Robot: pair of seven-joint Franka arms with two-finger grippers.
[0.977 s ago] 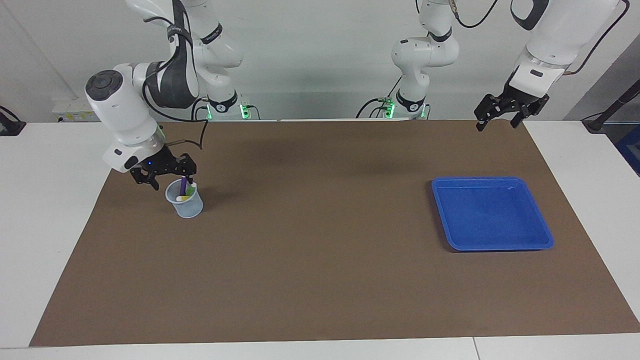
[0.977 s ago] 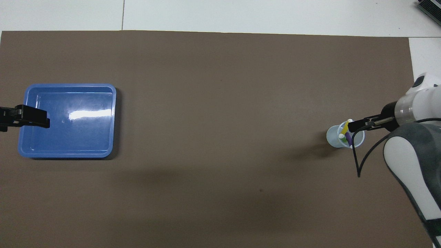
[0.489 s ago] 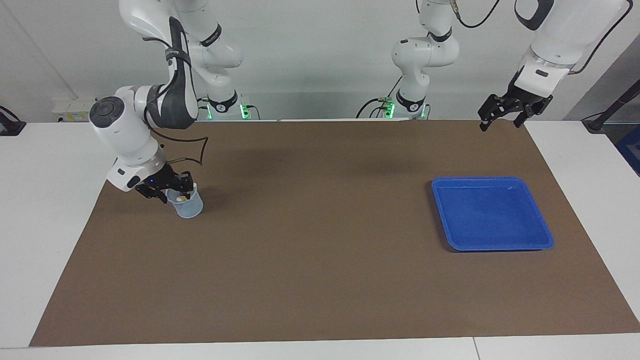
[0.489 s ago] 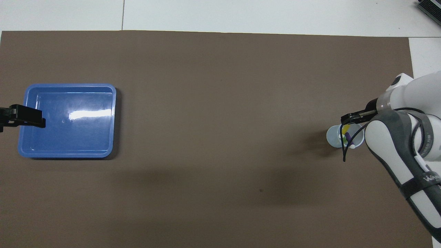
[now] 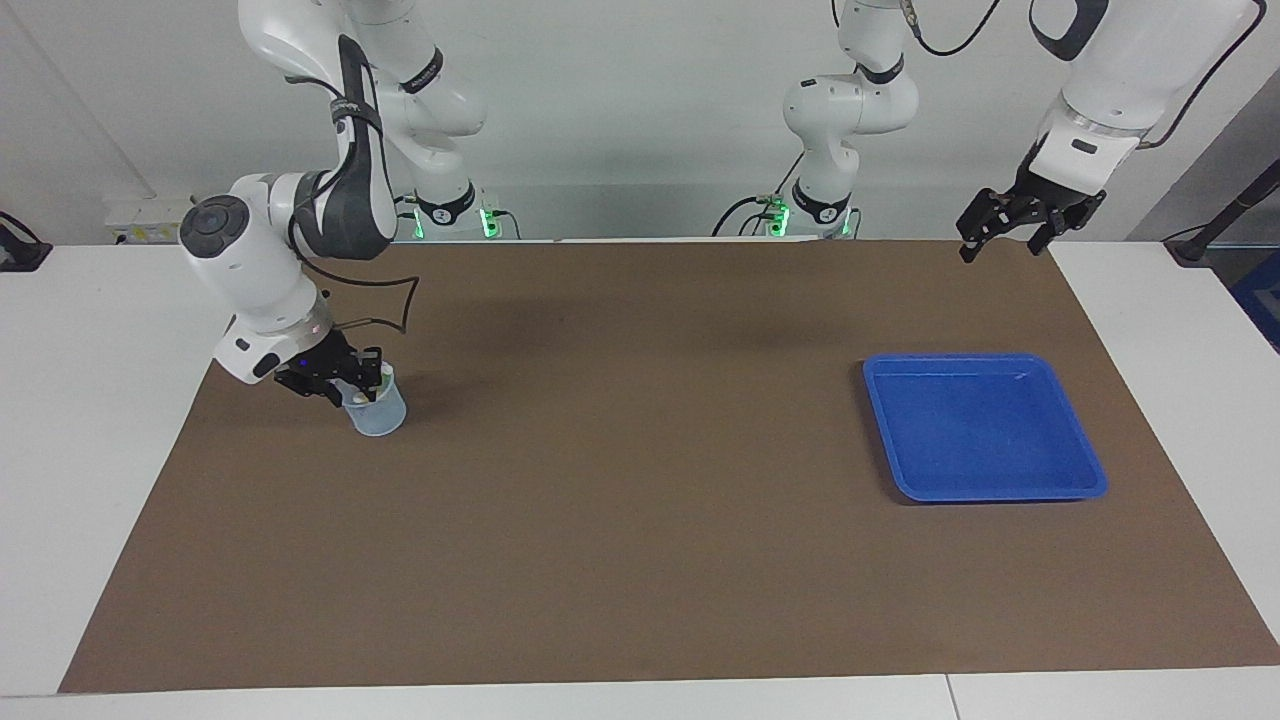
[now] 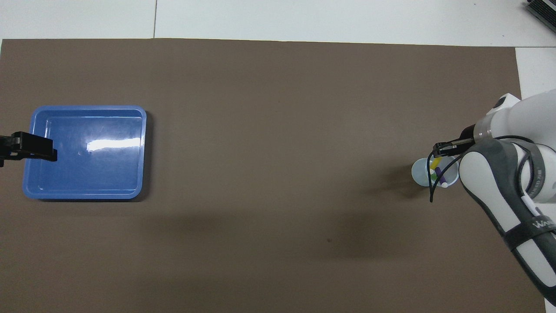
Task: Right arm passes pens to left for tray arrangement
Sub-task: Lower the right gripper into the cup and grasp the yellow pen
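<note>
Pens (image 6: 437, 170) are being kept together in a small translucent pale-blue cup (image 5: 378, 410), which is standing upright on the brown mat (image 5: 640, 520) toward the right arm's end of the table, well apart from the tray (image 5: 1090, 470). In the overhead view, the yellow pen (image 6: 435, 162) is being shown with its long axis tilted, its upper end leaning toward the cup's rim on the side farther from the robots; the purple pen (image 6: 440, 175) is being shown slanted the other way, its pale tip (image 6: 444, 184) pointing at the rim nearer to the robots, and only a small part of the green pen (image 6: 433, 171) is being shown between them. The right gripper (image 5: 345, 383) is being held down at the cup's mouth, right over the pens; its fingers are being seen drawn fairly narrow, but whether a pen is being gripped between them cannot be told, since the tips are being hidden by the cup's rim and the gripper body. The left gripper (image 5: 1000, 240) is being held in the air over the mat's edge, at the outer end of the tray, its fingers spread wide with nothing between them, and the left arm is being kept waiting there. The tray, bright blue and shallow, is being left lying flat on the mat toward the left arm's end of the table.
</note>
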